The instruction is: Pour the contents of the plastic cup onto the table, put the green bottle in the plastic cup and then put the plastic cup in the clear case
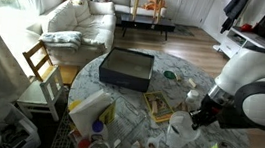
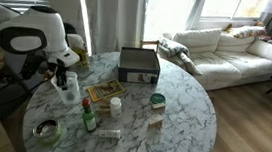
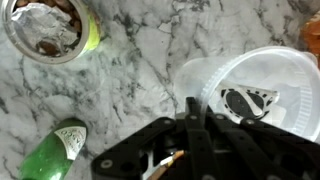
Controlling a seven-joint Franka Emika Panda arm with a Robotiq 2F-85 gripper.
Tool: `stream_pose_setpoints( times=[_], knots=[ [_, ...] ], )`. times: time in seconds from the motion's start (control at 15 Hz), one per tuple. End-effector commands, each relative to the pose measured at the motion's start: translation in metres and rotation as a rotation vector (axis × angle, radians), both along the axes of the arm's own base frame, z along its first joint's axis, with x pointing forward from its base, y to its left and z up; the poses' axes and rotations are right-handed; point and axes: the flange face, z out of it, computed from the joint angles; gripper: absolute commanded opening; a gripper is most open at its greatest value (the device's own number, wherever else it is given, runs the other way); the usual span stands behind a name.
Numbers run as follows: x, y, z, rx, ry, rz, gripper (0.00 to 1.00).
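Pinching the plastic cup (image 3: 250, 85) by its near wall, as best the wrist view shows. The gripper (image 3: 200, 108) has its fingers (image 3: 190, 122) nearly together across the rim, one outside and one inside. Blurry, so contact is a judgement.

- The cup stands upright on the marble table (image 2: 182, 121), mouth up, with a dark item (image 3: 248, 100) still in the bottom. Pour not done.
- Key relation: the tip direction. In the wrist view the cup sits right of the fingers and the table on its far side has an orange packet on it. I'd still roll that way.
- The green bottle (image 3: 55, 150) is on the opposite side of the fingers, apart from the cup, with its long axis on a diagonal there. An exterior view (image 2: 89, 117) shows it close to the cup, standing upright.
- A foil-lined bowl (image 3: 50, 30) sits beyond the bottle, clear of the spill side.
- Arm pose: elbow folded at the table edge, wrist pointing straight down over the cup (image 1: 182, 127).
- The clear case (image 1: 126, 68) is open-topped and lies well apart across the table, seen in both exterior views (image 2: 138, 64).
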Motion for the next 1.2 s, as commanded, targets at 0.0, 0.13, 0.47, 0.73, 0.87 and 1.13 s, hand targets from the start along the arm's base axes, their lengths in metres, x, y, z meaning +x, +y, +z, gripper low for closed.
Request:
stream_pose_setpoints(
  times=[0.0,0.13,0.47,0.73,0.87,1.13],
  knots=[
    [0.003,0.021,0.046,-0.163,0.024,0.135,0.01],
    [0.007,0.038,0.069,-0.233,0.048,0.233,0.01],
    [0.015,0.062,0.096,-0.328,0.021,0.339,0.05],
    [0.018,0.073,0.110,-0.375,-0.013,0.383,0.05],
    [0.017,0.077,0.107,-0.460,0.053,0.452,0.01],
    [0.017,0.113,0.100,-0.605,0.159,0.560,0.01]
  ],
)
